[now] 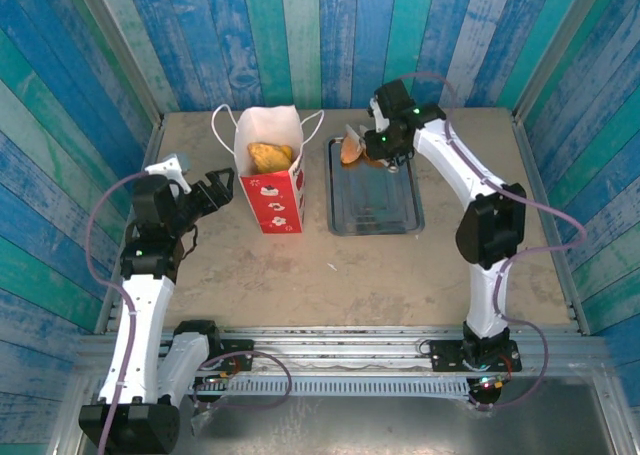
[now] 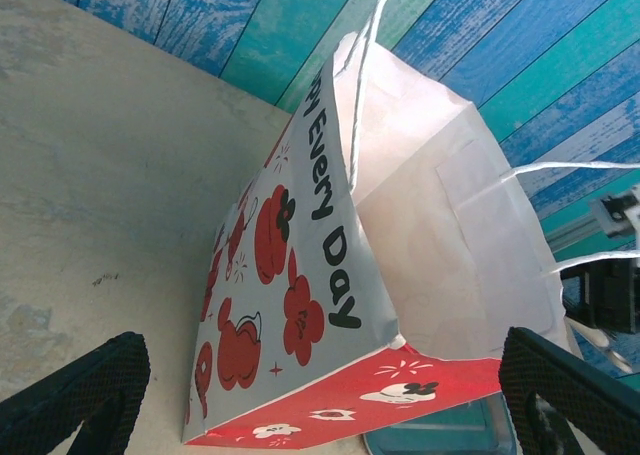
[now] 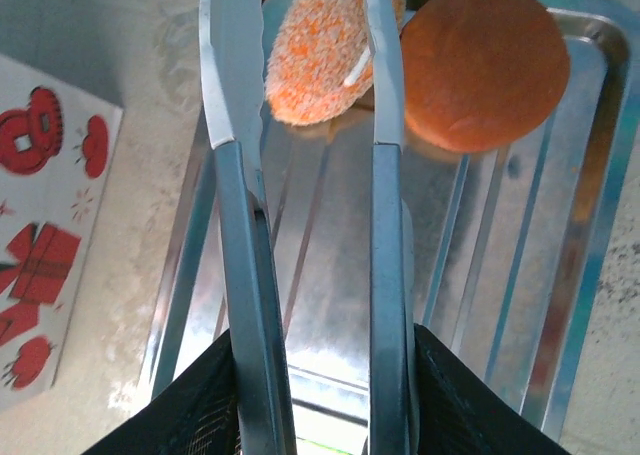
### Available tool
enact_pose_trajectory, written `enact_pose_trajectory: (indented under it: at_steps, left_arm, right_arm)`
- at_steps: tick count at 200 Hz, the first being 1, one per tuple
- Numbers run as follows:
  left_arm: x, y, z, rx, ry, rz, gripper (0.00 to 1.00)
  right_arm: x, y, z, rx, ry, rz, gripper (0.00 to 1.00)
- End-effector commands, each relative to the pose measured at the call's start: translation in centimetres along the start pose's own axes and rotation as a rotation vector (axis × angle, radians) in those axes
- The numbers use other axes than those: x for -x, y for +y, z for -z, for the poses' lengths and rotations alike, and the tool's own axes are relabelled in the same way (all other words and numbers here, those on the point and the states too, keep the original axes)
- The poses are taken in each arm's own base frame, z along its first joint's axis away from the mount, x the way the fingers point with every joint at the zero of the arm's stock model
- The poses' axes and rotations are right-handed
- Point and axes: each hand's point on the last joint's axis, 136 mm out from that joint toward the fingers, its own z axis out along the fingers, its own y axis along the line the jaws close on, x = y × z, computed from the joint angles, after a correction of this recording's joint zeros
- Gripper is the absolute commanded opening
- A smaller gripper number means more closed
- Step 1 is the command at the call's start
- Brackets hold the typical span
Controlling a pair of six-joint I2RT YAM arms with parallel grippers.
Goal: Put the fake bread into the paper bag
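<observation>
- Top view: the upright white-and-red paper bag (image 1: pixel 272 197) already holds one golden-brown toy pastry (image 1: pixel 270 156), seen through its open mouth. A flat grey metal tray (image 1: pixel 378 213) lies just right of the bag. The left gripper (image 1: pixel 214 193) is just left of the bag. The right gripper (image 1: pixel 375 147) hangs over the tray's far end.
- Left wrist view: the left gripper (image 2: pixel 320 405) has its jaws spread wide, one either side of the bag (image 2: pixel 300 275), gripping nothing.
- Right wrist view: the right gripper (image 3: pixel 325 395) is pressed onto thin metal tongs (image 3: pixel 235 225). The tong blades straddle a speckled orange oblong roll (image 3: pixel 320 60), which looks pinched, though I cannot confirm a firm hold. A round orange bun (image 3: pixel 485 70) sits on the tray (image 3: pixel 570 275) just beside the roll. The bag's printed side is to their left.
- Progress: at least one piece is bagged, and the roll and bun remain. My read is that the roll goes next.
- In the way: the bag's rim and its white cord handles (image 2: pixel 362 85). The bag is light and could tip.
</observation>
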Motion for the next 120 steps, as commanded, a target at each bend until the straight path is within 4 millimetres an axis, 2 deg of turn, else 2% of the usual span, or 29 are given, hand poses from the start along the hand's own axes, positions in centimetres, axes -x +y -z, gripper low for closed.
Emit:
enact_pose_trajectory:
  at_steps: [1, 41, 120]
  left_arm:
    - [0.5, -0.5, -0.1, -0.031, -0.018, -0.024, 0.94]
    - [0.5, -0.4, -0.2, -0.023, -0.015, -0.032, 0.94]
    - [0.3, 0.0, -0.5, -0.011, -0.004, -0.032, 0.94]
  right_arm:
    - [0.5, -1.0, -0.1, -0.108, 0.012, 0.032, 0.44]
    - [1.5, -0.8, -2.2, -0.140, 0.008, 0.075, 0.49]
    - [1.6, -0.5, -4.8, -0.154, 0.034, 0.094, 0.53]
